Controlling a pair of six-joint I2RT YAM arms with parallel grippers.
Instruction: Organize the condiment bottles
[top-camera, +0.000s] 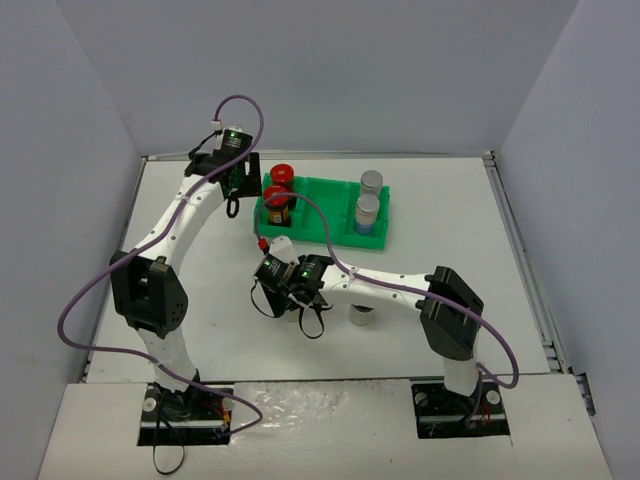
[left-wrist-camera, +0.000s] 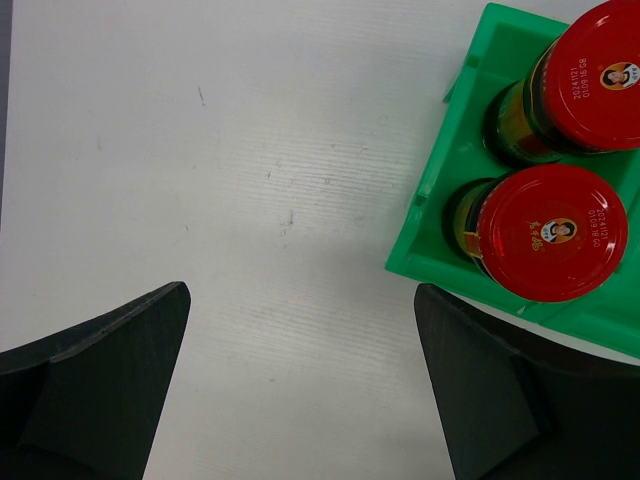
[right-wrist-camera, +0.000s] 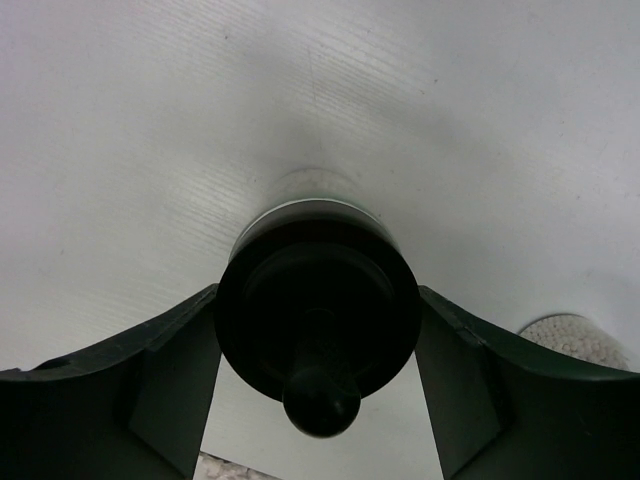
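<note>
Two red-capped jars (top-camera: 281, 176) (top-camera: 275, 198) stand in the left compartment of the green tray (top-camera: 322, 226). They also show in the left wrist view (left-wrist-camera: 590, 70) (left-wrist-camera: 552, 232). Two silver-capped jars (top-camera: 372, 181) (top-camera: 367, 206) stand in its right compartment. My left gripper (top-camera: 232, 188) (left-wrist-camera: 300, 295) is open and empty over the table, just left of the tray. My right gripper (top-camera: 278, 257) (right-wrist-camera: 318, 300) is closing on a black-capped pale jar (top-camera: 282, 245) (right-wrist-camera: 300, 265), in front of the tray. Another pale jar (top-camera: 362, 316) is partly hidden under my right forearm.
The tray (left-wrist-camera: 430, 215) stands at the back middle of the white table (top-camera: 450, 260). Purple cables loop around both arms. A pale grainy round shape (right-wrist-camera: 578, 335) shows at the lower right of the right wrist view.
</note>
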